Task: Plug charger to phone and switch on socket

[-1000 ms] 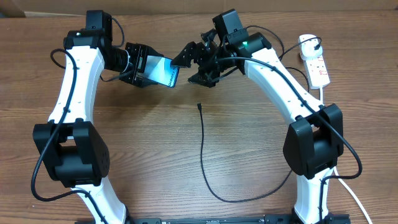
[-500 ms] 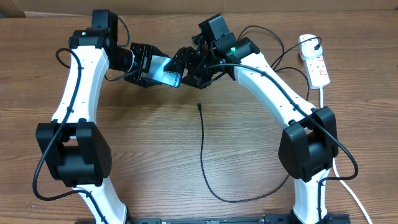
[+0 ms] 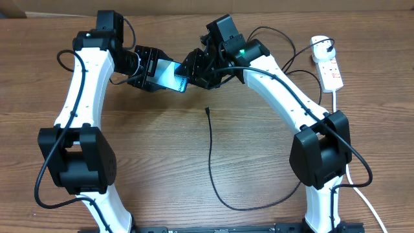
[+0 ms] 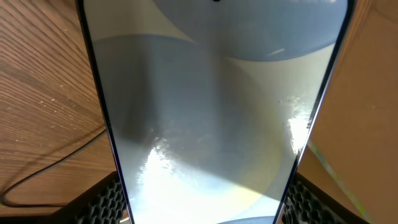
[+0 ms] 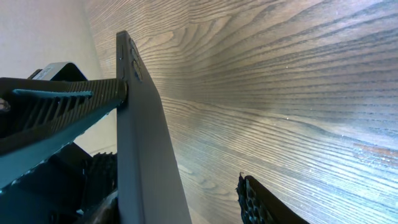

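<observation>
Overhead view: the wooden table (image 3: pixel 129 129) carries all items. The left arm (image 3: pixel 81 90) and right arm (image 3: pixel 284 90) both reach toward the far centre. A second ago they stood further apart, with the right gripper's open fingers already at the phone's right end. The right gripper still sits at the phone's right end.

The left gripper (image 3: pixel 158 70) is clamped on the phone and holds it above the table, lit screen up. In the left wrist view the screen fills the frame, with a ribbed finger (image 4: pixel 109 199) against each long edge. Its grip is unchanged.

Right gripper: jaws partly open and narrower than a second ago. In the right wrist view the phone stands edge-on between them, with a gap to the right-hand finger (image 5: pixel 255 199). No firm hold is evident.

The socket (image 3: pixel 330 70) lies at the far right, black plug inserted, position unchanged.

The charger (image 3: pixel 211 155) lies loose on the table in a long curve, untouched. Its plug tip (image 3: pixel 207 110) lies near the phone but apart from it, where it was before
</observation>
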Robot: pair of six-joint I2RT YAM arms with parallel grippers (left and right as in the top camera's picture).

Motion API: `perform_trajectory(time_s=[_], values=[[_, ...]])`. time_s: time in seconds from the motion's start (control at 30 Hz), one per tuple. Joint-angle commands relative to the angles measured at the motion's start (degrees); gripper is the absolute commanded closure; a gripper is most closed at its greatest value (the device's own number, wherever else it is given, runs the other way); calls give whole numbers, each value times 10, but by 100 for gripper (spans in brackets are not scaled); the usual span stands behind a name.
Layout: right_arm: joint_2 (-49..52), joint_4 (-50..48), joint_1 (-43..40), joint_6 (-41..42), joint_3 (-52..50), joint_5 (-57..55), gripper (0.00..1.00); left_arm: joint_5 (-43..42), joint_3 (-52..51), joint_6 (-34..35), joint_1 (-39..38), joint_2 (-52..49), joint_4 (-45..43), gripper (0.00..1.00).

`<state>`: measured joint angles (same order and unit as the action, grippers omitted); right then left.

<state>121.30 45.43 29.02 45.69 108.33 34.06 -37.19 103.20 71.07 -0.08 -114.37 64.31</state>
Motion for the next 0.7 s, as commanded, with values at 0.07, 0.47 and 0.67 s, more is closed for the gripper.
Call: perform_trajectory(time_s=[0.07, 0.47, 0.67], values=[[-45, 1, -1, -23, 12, -33, 53, 1, 1, 30, 0, 23, -1, 50], [-46, -6, 12, -27, 12, -49, 64, -28, 1, 73, -4, 23, -5, 50], [-46, -5, 19, -27, 12, -73, 66, -33, 1, 83, -5, 23, -5, 49]])
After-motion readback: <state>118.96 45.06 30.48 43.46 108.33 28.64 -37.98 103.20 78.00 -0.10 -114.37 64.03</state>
